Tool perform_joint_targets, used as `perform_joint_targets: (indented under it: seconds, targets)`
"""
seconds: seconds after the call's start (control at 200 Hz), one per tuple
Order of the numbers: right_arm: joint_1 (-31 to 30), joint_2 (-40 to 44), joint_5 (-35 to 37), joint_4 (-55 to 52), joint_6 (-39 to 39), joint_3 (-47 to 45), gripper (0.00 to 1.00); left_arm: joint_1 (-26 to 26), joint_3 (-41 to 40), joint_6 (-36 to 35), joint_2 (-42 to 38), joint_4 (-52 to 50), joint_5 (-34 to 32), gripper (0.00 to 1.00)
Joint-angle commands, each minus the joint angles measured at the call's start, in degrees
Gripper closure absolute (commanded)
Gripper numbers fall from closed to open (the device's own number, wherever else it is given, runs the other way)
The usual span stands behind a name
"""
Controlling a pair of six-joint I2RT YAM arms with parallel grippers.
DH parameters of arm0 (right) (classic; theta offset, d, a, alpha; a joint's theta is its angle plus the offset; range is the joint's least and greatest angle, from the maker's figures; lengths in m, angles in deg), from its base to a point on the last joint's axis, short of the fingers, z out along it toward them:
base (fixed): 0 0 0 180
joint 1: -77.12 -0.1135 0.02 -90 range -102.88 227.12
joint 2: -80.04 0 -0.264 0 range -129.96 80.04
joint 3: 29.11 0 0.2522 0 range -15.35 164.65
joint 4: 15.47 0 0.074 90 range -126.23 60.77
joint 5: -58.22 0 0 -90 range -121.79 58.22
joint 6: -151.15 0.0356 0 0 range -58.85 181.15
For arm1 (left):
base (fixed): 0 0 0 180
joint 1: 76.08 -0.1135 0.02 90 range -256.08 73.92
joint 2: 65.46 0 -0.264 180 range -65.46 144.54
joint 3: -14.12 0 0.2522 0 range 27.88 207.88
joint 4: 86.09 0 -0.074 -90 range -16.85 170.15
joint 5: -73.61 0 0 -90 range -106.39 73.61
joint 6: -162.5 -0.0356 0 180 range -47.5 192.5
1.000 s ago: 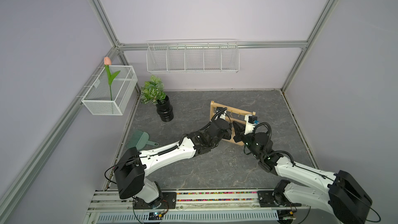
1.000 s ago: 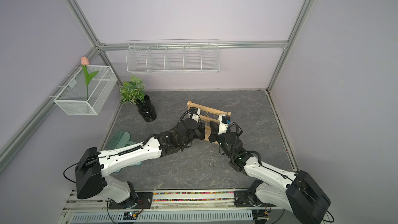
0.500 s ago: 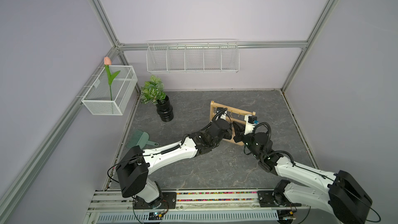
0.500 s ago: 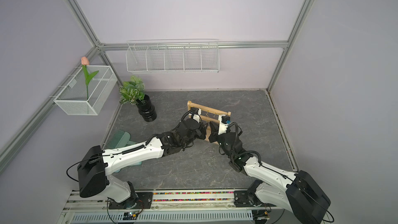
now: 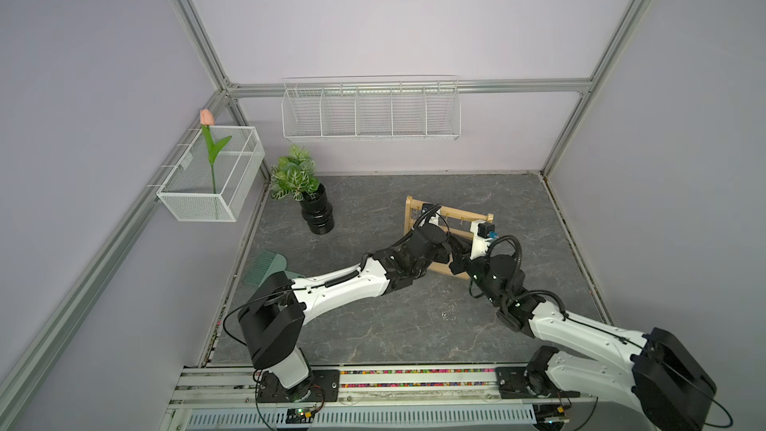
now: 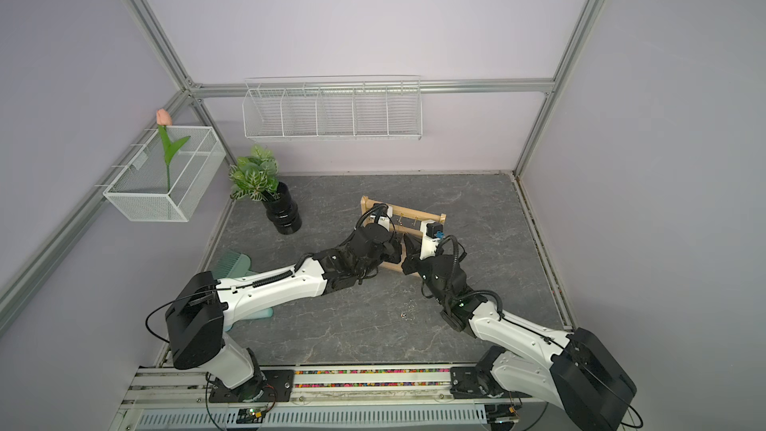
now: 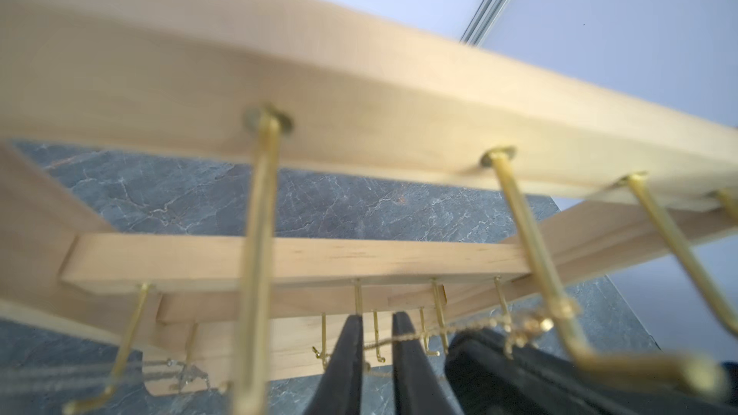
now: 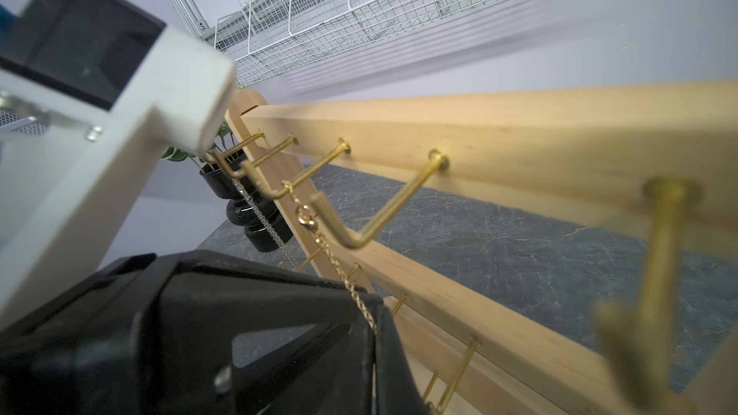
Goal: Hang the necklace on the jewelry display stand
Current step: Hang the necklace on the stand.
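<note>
We see the jewelry display stand [image 5: 464, 213] upright on the grey marbled counter [image 5: 373, 325], right of centre, w/ both arms reaching in at its front. In both top views the two hands meet just in front of the lower bars, close beside each other.

R hand [image 8: 375, 313]: pressed together, pinching the necklace [image 8: 339, 269], a thin gold chain. From the pinch the chain climbs to the top crossbar's hooks [image 8: 399, 197]. Its clasp [image 8: 305, 219] sits just beside the upturned tip of one hook, and the chain's upper end reaches the next hook's tip. Whether it's looped over that tip, we can't tell.

L hand [image 7: 375, 329]: fingers [image 7: 343, 361] spread only a sliver, not pressed together. In the L wrist view the gold chain crosses the gap btw them, then runs on to the clasp and the R hand. Contact w/ either finger: can't tell, too blurred.

A silver chain [image 8: 257, 213] hangs from a hook further along the same top bar.

Elsewhere, well apart from the stand: potted plant [image 5: 315, 209] at back-left, green brush [image 5: 265, 269] by the L wall, white wire baskets [image 5: 371, 111] up on the walls.
</note>
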Motion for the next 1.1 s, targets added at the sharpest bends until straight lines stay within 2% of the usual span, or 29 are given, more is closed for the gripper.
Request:
perform_joint_targets:
  seconds: [0.0,0.155,0.51,0.86,1.095]
  targets:
    - [0.2,1.2,0.6,1.7,0.0,-0.5,0.93,0.0,1.4,0.0,-0.5,1.3,1.1,0.89]
    - [0.5,1.3,0.8,1.7,0.0,-0.6,0.93,0.0,0.5,0.2,-1.7,1.1,2.2,1.0]
    - [0.7,2.0,1.4,1.2,-0.3,-0.7,0.93,0.0,-3.0,0.1,-6.7,1.0,3.9,1.0]
    - [0.8,1.3,0.7,1.0,-0.1,0.0,0.93,0.0,-4.3,1.4,-6.9,-1.4,1.8,1.0]
    - [0.8,-0.3,-0.3,2.1,0.1,0.2,0.93,0.0,-3.2,2.4,-5.1,-3.5,-3.0,1.0]
